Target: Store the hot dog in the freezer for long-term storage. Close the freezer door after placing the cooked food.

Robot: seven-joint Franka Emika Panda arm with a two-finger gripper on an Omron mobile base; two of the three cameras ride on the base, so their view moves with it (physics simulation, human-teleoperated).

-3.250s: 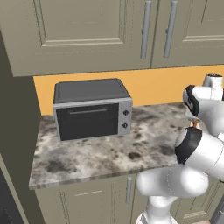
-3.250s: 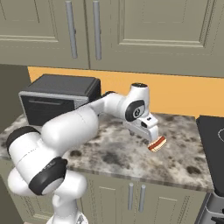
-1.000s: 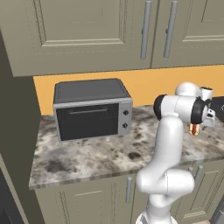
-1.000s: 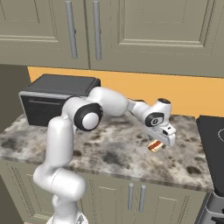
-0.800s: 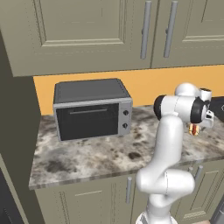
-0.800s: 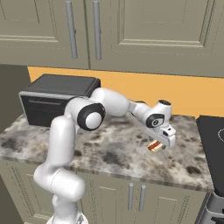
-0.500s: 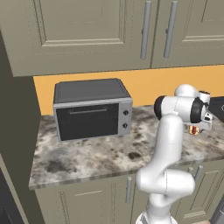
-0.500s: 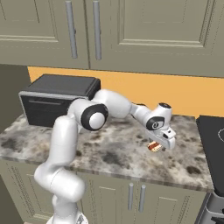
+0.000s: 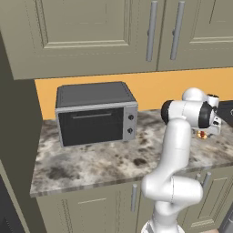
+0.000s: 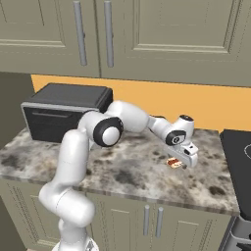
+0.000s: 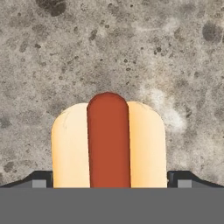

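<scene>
Hand view: the hot dog (image 11: 108, 142) fills the lower middle of the frame, tan bun with the red-orange sausage along it, lying on the speckled desk (image 11: 109, 48)
Long axis: the sausage runs straight up the frame from the bottom edge, so it lies across the camera's line of sight, and the bun's two flanks face left and right
Gripper (image 11: 108, 180): the two dark tips peek up at lower left and lower right, one on each side of the bun and just beside it; they stand spread, and whether they touch the bun yet cannot be told
Key relation: the hot dog sits directly between the tips, so in my judgement a squeeze across the bun's short width is what comes next
Right base view: the hot dog (image 10: 173, 162) lies on the desk right of centre, under the gripper (image 10: 179, 163), with the arm reaching to it from the lower left of the frame
Left base view: a sliver of the hot dog (image 9: 201, 134) shows at the right edge, partly behind the wrist
Around it: a countertop oven (image 9: 96, 112) stands well apart at the left of the desk, cabinets (image 10: 147, 34) hang along the top, a dark cooktop (image 10: 238, 152) sits at the right edge
Task stage: the pick-up looks not yet done; carrying to the freezer and shutting its door remain
</scene>
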